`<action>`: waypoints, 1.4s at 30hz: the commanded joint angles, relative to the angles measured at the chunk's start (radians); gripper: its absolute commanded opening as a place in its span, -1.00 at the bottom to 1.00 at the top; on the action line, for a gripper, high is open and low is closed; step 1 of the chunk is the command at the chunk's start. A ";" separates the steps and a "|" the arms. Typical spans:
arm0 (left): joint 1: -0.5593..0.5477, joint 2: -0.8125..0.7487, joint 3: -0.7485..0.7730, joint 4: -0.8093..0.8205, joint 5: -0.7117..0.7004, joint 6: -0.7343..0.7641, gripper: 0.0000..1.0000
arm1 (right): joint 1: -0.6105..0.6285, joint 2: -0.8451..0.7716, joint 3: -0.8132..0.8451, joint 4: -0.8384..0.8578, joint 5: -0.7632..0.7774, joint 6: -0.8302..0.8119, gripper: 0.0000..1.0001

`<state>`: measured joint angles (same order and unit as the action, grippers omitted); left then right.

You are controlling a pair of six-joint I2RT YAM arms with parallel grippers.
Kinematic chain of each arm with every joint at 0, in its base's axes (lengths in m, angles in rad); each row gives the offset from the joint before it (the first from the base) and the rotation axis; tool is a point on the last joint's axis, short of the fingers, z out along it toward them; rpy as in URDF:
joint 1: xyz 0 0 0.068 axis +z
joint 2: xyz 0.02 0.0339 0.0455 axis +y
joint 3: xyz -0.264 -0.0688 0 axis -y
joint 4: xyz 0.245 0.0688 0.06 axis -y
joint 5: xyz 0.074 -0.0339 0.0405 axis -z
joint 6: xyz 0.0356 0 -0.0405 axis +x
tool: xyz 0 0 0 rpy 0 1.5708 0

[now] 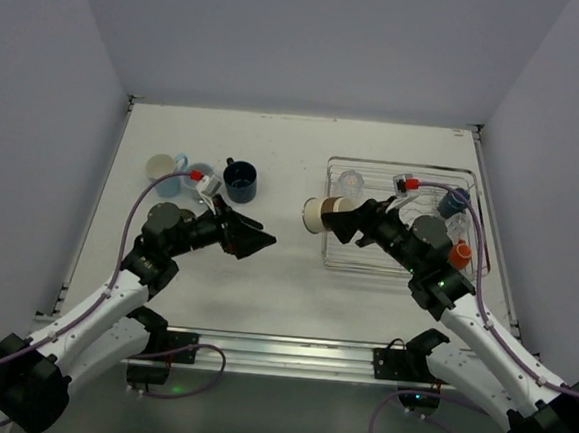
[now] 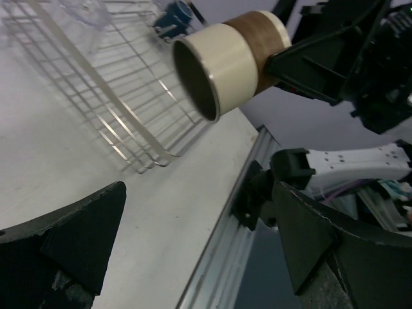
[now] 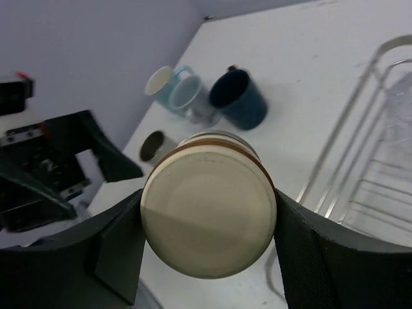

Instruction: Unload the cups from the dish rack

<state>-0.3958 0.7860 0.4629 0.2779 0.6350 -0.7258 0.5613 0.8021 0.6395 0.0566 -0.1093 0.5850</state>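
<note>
Cream brown-banded cup [image 1: 316, 213] clamped sideways in the right gripper [image 1: 337, 218] just off the 9 o'clock edge of the wire dish rack [image 1: 399, 165], mouth aimed at the wide-open, empty left gripper [image 1: 259, 234], apparently for handover toward the navy mug [image 1: 240, 182] at 11 o'clock

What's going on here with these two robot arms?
The right gripper holds a cream, brown-banded cup sideways just outside the silver wire dish rack, mouth toward the open left gripper. A dark navy mug and two light blue mugs stand on the table at left. A clear glass tumbler, a blue cup and an orange cup sit in the rack.
</note>
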 commanded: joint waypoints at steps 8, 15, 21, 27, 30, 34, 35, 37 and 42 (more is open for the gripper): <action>-0.218 0.148 -0.020 0.474 -0.008 -0.224 0.96 | 0.051 0.127 -0.083 0.472 -0.415 0.302 -0.33; -0.250 0.196 -0.017 0.526 -0.027 -0.231 0.69 | 0.066 0.203 -0.115 0.621 -0.481 0.386 -0.33; -0.255 0.173 -0.012 0.523 -0.086 -0.215 -0.76 | 0.083 0.275 -0.130 0.715 -0.493 0.443 -0.13; -0.253 0.067 0.124 0.058 -0.258 0.009 -1.00 | 0.083 0.207 -0.133 0.616 -0.425 0.395 0.98; -0.253 0.035 0.279 -0.360 -0.499 0.174 -1.00 | 0.081 0.129 -0.127 0.499 -0.360 0.322 0.98; -0.239 0.125 0.466 -0.779 -0.822 0.287 -1.00 | 0.080 0.048 -0.109 0.283 -0.261 0.190 0.98; -0.220 0.151 0.497 -0.848 -0.863 0.299 -1.00 | 0.080 0.034 -0.097 0.247 -0.222 0.168 0.98; -0.178 0.195 0.534 -0.965 -0.900 0.325 -1.00 | 0.078 0.005 -0.084 0.156 -0.181 0.115 0.98; 0.027 0.251 0.543 -1.033 -0.839 0.396 -1.00 | 0.078 -0.009 -0.032 -0.001 -0.038 0.029 0.98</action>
<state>-0.4347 1.0134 0.9783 -0.5808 -0.1360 -0.4255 0.6415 0.8040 0.5453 0.1974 -0.2821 0.7185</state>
